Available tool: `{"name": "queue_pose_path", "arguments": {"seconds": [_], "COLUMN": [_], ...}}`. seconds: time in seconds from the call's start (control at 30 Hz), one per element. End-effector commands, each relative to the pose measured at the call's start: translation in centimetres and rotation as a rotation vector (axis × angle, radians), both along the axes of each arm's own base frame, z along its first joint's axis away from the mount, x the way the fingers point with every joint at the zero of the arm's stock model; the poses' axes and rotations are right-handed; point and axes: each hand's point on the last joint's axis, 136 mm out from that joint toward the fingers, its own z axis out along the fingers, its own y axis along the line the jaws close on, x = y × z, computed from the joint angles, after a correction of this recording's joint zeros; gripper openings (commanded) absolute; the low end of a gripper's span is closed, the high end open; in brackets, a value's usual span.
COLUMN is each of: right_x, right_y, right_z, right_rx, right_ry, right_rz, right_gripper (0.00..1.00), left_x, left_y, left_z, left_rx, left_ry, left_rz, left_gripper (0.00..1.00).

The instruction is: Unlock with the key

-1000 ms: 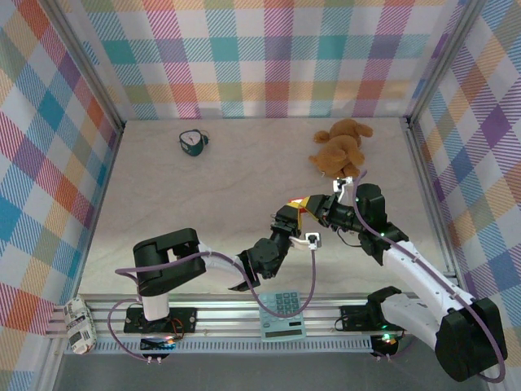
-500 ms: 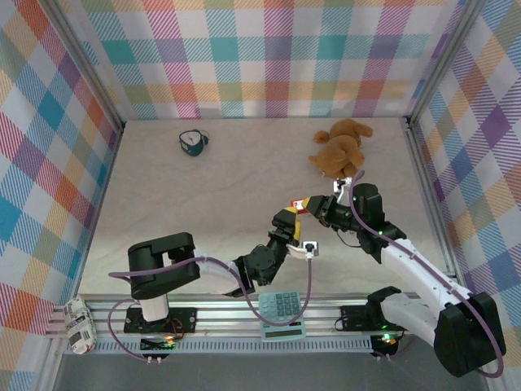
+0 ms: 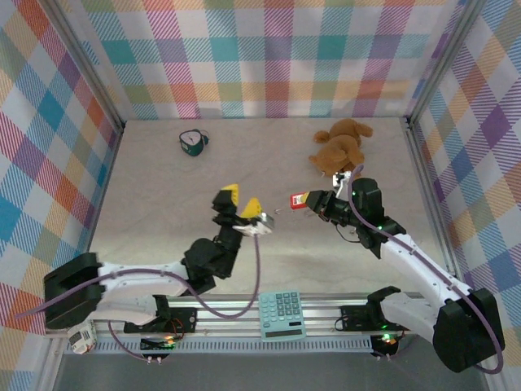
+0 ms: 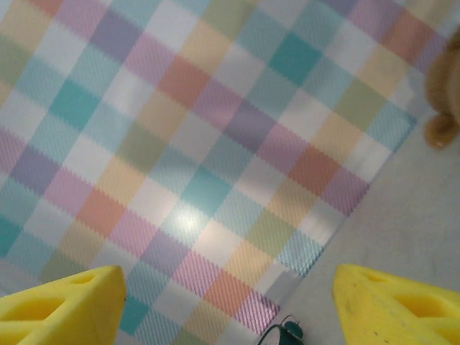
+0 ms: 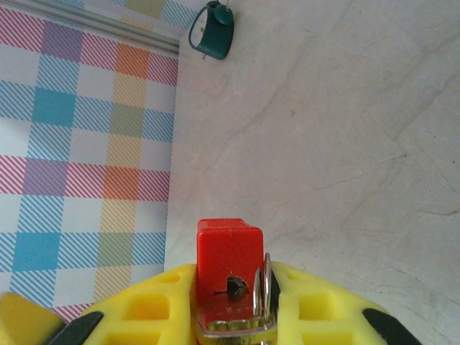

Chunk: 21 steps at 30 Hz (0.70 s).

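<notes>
The right pincer (image 5: 233, 309) is pinching the red square padlock (image 5: 228, 262). A thin dull-metal sliver, probably the key (image 5: 264, 284), is standing upright just beside its keyhole (image 5: 233, 286). The left pincer (image 3: 242, 201) is spread wide and is now hovering well apart to the left, having pulled away from the padlock.

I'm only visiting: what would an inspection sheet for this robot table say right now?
Surface: pale marbled table.
Job's things: red padlock, held; key too small to make out.
Clutter: teddy bear at the back, small green item, calculator on the front rail.
Grippers: left gripper open, holding nothing; right gripper shut on red padlock.
Cables: purple cables run along both arms.
Surroundings: checked cloth walls on three sides.
</notes>
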Motion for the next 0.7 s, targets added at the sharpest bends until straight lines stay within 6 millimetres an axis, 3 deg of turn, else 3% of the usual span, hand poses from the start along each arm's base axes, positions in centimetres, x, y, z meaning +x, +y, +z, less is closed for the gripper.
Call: {"name": "queue_pose_path", "arguments": {"seconds": [0.0, 0.2, 0.43, 0.67], "right_x": [-0.4, -0.7, 2.4, 4.4], "right_y": [1.6, 5.2, 8.7, 12.8], "right_z": [0.9, -1.7, -3.4, -7.2], "right_rx": [0.038, 0.048, 0.067, 0.059], "right_ry": [-0.037, 0.003, -0.005, 0.068], "right_rz": [0.047, 0.107, 0.141, 0.170], "right_gripper": [0.23, 0.23, 0.22, 0.20], "left_x": [0.7, 1.5, 2.1, 2.3], "left_y": [2.0, 1.1, 0.8, 1.6], "left_z": [-0.4, -2.5, -4.1, -5.1], "left_rx": [-0.144, -0.111, -0.153, -0.159], "left_ry": [0.096, 0.151, 0.172, 0.190], "left_rz": [0.006, 0.019, 0.040, 0.074], "left_gripper": [0.75, 0.75, 0.78, 0.78]}}
